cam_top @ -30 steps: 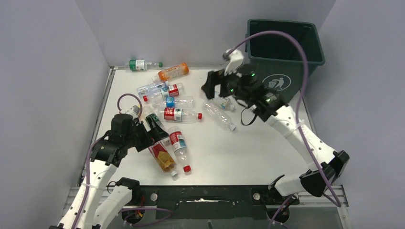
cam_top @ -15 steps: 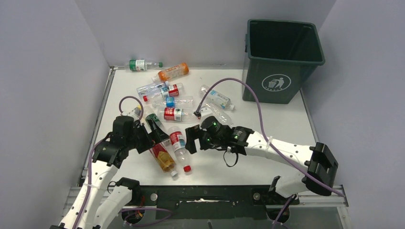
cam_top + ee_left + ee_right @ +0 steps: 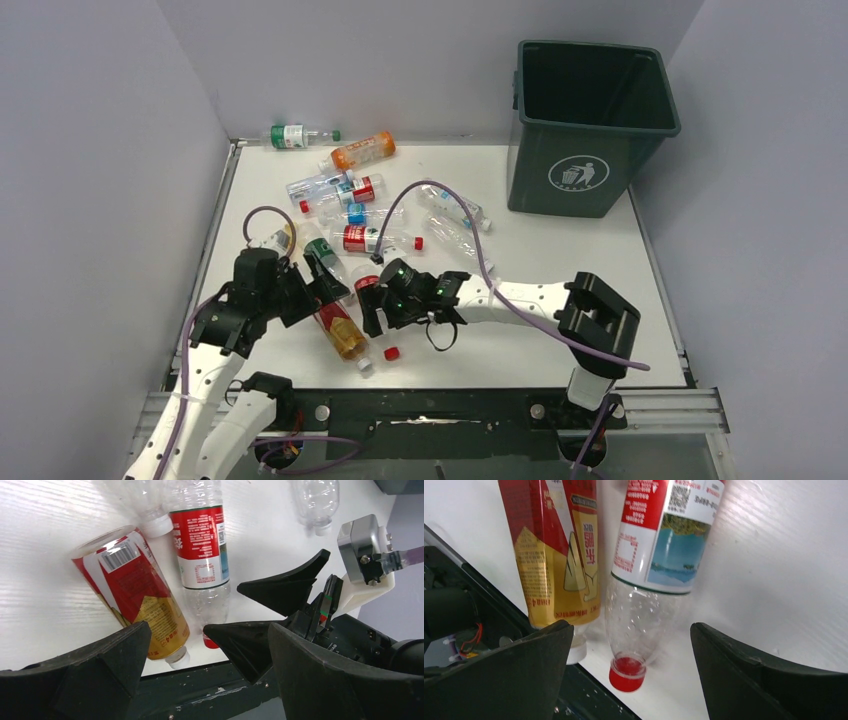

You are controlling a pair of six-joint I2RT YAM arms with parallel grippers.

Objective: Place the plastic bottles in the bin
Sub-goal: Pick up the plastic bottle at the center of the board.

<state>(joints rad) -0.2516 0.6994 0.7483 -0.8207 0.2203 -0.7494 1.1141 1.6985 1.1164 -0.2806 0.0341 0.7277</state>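
Near edge, 6 o'clock: right gripper [image 3: 630, 630] hangs over the red-labelled clear bottle [image 3: 659, 540], spread wide either side of its neck end and gripping nothing, probably lining up a grasp. Left gripper [image 3: 207, 629], 7 o'clock, is equally wide over the amber bottle [image 3: 135, 595], empty. Other bottles [image 3: 345, 190] lie at 11 o'clock; the bin [image 3: 540, 170] stands at 1 o'clock.

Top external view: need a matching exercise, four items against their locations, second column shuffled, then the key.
Things:
1. bin
2. orange bottle
3. green-label bottle
4. amber bottle

Places:
A. near-left part of the table
B. by the back wall, past the table's far-left corner
C. far-right corner of the table
D. far side of the table, left of centre

Pairs: 1-C, 2-D, 3-B, 4-A
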